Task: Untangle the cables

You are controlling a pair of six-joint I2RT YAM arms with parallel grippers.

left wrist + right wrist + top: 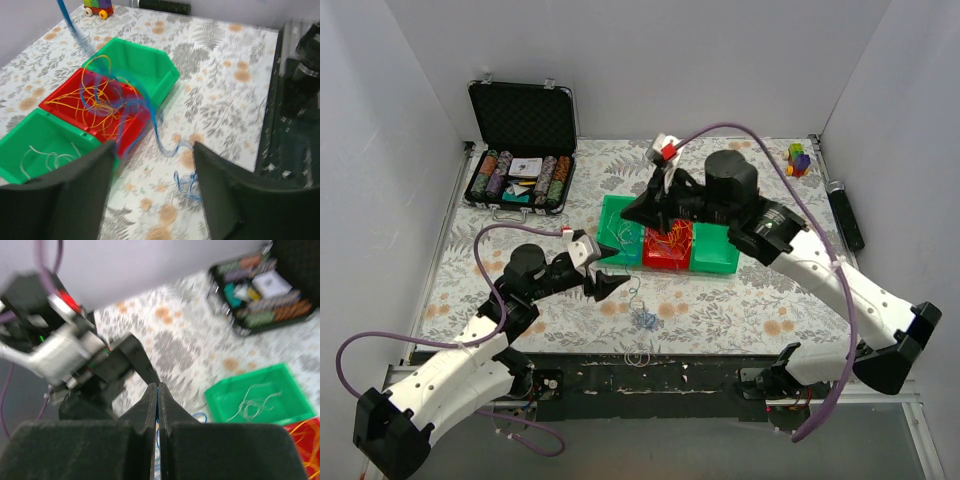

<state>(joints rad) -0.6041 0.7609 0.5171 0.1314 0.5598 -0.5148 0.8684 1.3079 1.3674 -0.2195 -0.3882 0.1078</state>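
I have my right gripper (157, 388) pinched shut on a thin blue flexible wire (156, 132), while my left gripper (152, 148) stands partly open, gripping nothing.

Three bins (718, 262) — green, red, green — block the worktop's (770, 315) middle, the right arm (820, 265) over them. A blue wire (156, 132) slants across the red one. Between bins and near edge, right of middle, it lies bare; a poker-chip case (520, 120) fills the far left corner.

The top camera looks down from high behind the near edge over the whole worktop (720, 300). The wrist cameras sit low and close behind the left tool (154, 150) and right tool (157, 387), facing roughly opposite ways. All three views share the green bin (615, 240).
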